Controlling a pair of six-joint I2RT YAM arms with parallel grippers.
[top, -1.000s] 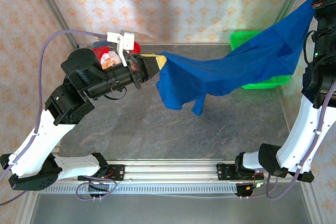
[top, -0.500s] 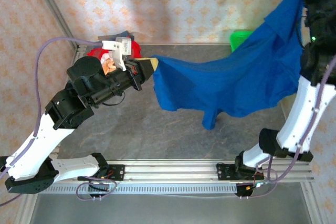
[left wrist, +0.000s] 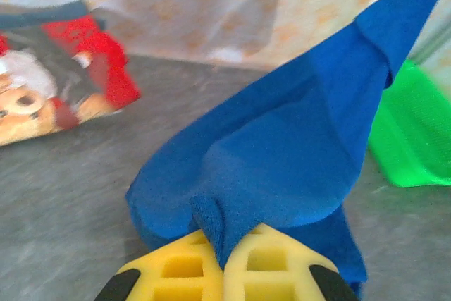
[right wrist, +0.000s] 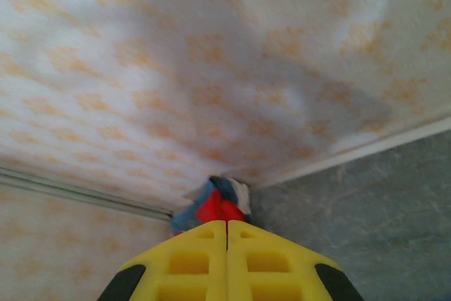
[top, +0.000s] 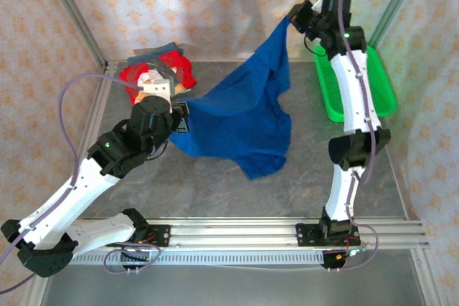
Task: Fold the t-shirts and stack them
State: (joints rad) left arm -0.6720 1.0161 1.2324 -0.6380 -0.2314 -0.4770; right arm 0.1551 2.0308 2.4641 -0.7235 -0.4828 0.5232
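Observation:
The royal-blue t-shirt (top: pixel 244 116) hangs stretched between both grippers above the table. Near the table's left middle, my left gripper (top: pixel 183 116) is shut on its lower left edge; in the left wrist view the yellow fingertips (left wrist: pixel 225 248) pinch a fold of the blue cloth (left wrist: pixel 296 146). My right gripper (top: pixel 290 21) is raised high at the back and holds the shirt's top corner. In the right wrist view its jaws (right wrist: pixel 227 227) are pressed together and the cloth is hidden. The red teddy-bear-print shirt (top: pixel 158 73) lies on darker folded ones at the back left (left wrist: pixel 42 82).
The green mesh basket (top: pixel 358 84) stands at the back right (left wrist: pixel 412 139). Patterned walls close in the back and both sides. The folded stack (right wrist: pixel 215 206) sits in the far corner. The grey table (top: pixel 215 184) shows in front of the hanging shirt.
The right arm has swung from the far right to the back middle, carrying the shirt's corner with it. The left gripper has dropped lower and nearer. The shirt now hangs more steeply.

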